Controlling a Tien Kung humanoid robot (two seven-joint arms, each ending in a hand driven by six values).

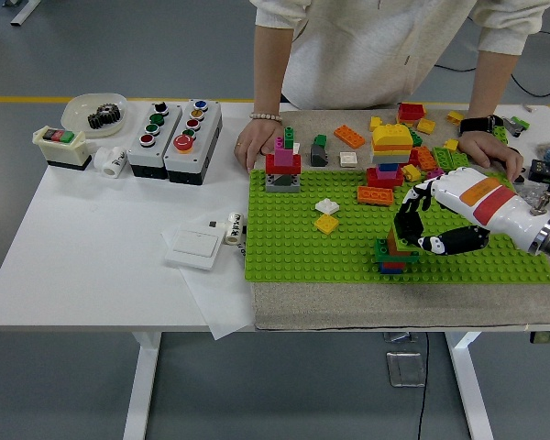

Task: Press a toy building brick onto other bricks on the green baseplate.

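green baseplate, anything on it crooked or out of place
On the green studded baseplate, the flat yellow square brick and the small white brick sit turned diagonally to the stud grid, so they look loose rather than pressed on. The multicoloured brick stack under the right hand stands upright.

Brick stack [393,251] on green baseplate [293,247]
Small upright stack, green, orange, red and blue layers, stood near baseplate's front edge, right of centre.
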